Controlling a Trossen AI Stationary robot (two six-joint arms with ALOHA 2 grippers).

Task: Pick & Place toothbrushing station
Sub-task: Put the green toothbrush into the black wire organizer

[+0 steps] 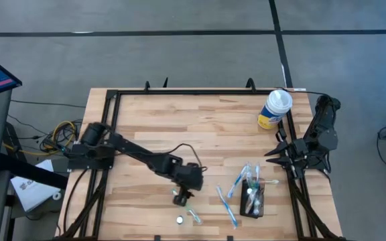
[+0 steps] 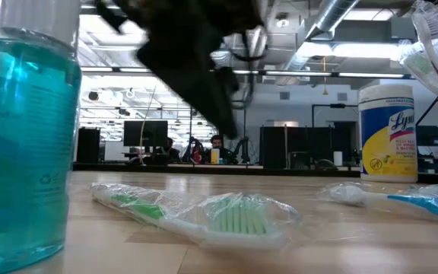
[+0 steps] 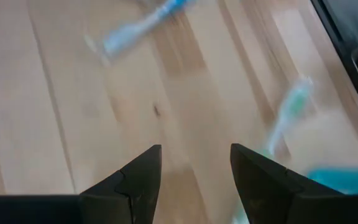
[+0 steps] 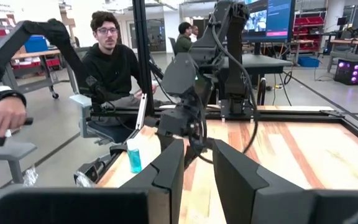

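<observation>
The toothbrushing station (image 1: 252, 199) is a small black box near the table's front right, standing on its base with wrapped toothbrushes sticking out of it. My left gripper (image 1: 181, 198) hovers open to its left, over bare wood, slanting down; in the left wrist view its fingers (image 3: 143, 180) have nothing between them. A green toothbrush (image 3: 288, 118) and a blue toothbrush (image 3: 142, 28) lie flat on the table ahead of it. My right gripper (image 4: 197, 168) waits partly closed at the table's right edge (image 1: 273, 152), level and holding nothing.
A teal mouthwash bottle (image 2: 21, 137) stands near the front edge beside the wrapped green toothbrush (image 2: 204, 213). A yellow-and-blue canister (image 1: 275, 109) stands at the far right. A person (image 4: 107, 62) sits beyond the table's left side. Bare wood fills the table's middle and far left.
</observation>
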